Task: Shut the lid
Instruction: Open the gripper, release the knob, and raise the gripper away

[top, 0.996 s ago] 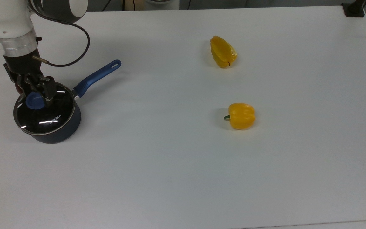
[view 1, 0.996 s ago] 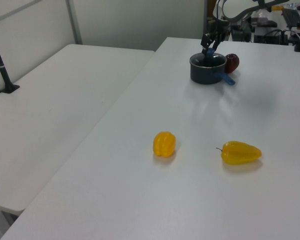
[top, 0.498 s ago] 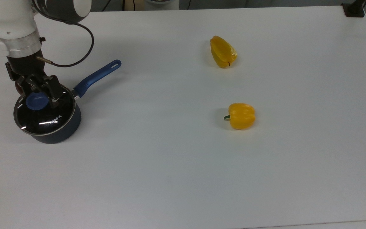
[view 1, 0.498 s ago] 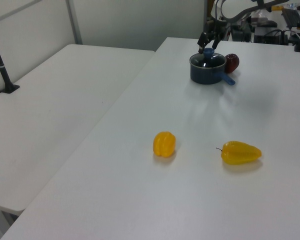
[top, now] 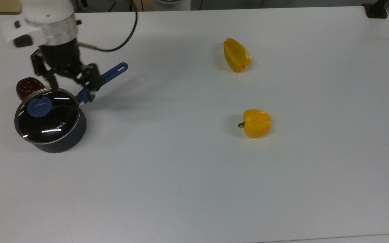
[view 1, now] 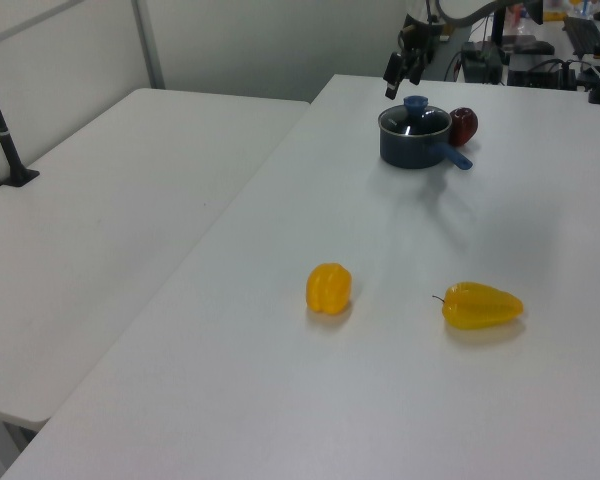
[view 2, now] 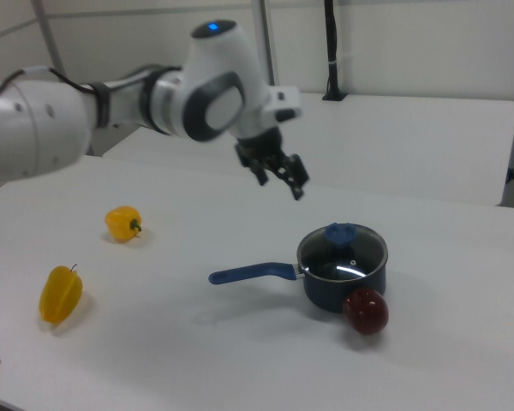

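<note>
my claw hangs in the air above the table, fingers spread wide, holding nothing. in the right view it sits up and to the right view's left of the saucepan, clear of it. in the top view my claw overlaps the base of the blue pan handle.

the lid sits flat on the dark saucepan, metal rim matching the pan rim all round. blue knob faces up, nothing touching it. pan is at the top view's left edge of the table, handle pointing toward the top view's upper right.

dark red apple sits just beside the pan, touching or nearly so, can't tell which.

well apart: round yellow pepper mid-table, long yellow pepper further up in the top view.
</note>
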